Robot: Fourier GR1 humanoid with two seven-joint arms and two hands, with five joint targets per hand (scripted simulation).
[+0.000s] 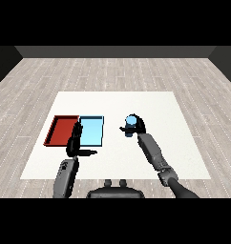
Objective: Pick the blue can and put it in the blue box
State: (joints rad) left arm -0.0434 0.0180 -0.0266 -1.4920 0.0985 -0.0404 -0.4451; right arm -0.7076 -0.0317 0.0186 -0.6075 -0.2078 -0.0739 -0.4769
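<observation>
The blue can [131,125] stands upright to the right of the trays, with my right hand [138,126] curled round it, thumb on its left side. Whether it rests on the table or hangs just above it I cannot tell. The light blue tray [91,132] lies left of the can, beside the red tray [60,129]. My left hand [74,142] hovers with straight fingers over the seam between the two trays, its thumb pointing right, and hides part of the blue tray's left edge.
The white table [151,105] reaches well beyond the trays to the back and right. Grey wooden floor surrounds it. My right forearm [155,155] slants in from the lower right.
</observation>
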